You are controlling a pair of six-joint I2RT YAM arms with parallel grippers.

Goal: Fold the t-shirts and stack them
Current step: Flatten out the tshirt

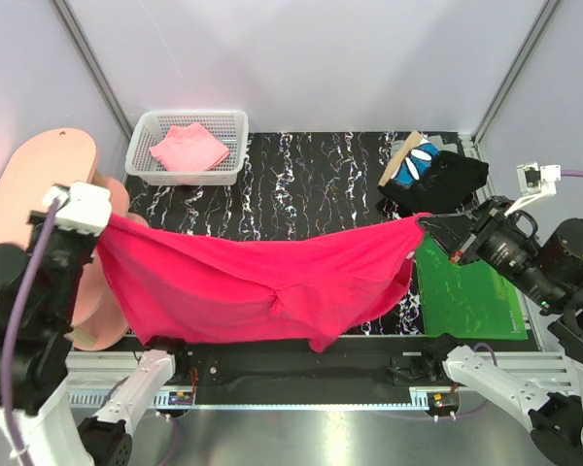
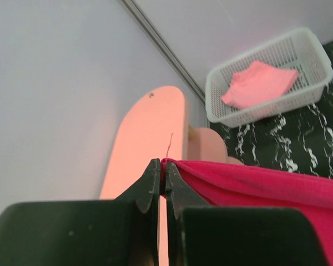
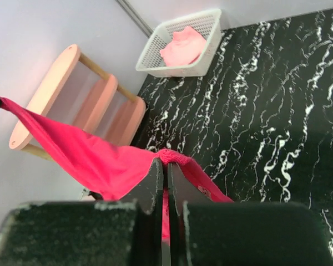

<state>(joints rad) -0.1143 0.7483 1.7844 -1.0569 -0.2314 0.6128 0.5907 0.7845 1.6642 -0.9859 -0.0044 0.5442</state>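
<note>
Left claw (image 2: 162, 166), seen nearest in its own wrist view, is clenched on one corner of the red shirt (image 1: 262, 277). The right claw (image 3: 165, 165) pinches the opposite corner in the same way. We see the shirt slung between the two claws above the desk (image 1: 311, 184). Its middle sags below both claws, and a fold hangs lowest toward the near edge.

We judge that the claws stand well apart to draw the upper edge taut, so that the cloth opens out before it is laid down and folded. The sag suggests it is not yet fully stretched.

Beyond the left claw, a basket (image 1: 141, 165) holds a folded pink shirt (image 1: 189, 148). On that claw's outer side stands a pink rack (image 1: 39, 180). Beyond the right claw lie a black shirt (image 1: 457, 180) and, touching it, a blue shirt (image 1: 418, 160) with white marks; we take these for the stack.

Below the right claw lies a green mat (image 1: 471, 286), its inner edge in view just beside the hanging cloth. It may serve as the folding place. Folding of the red shirt has not begun.
</note>
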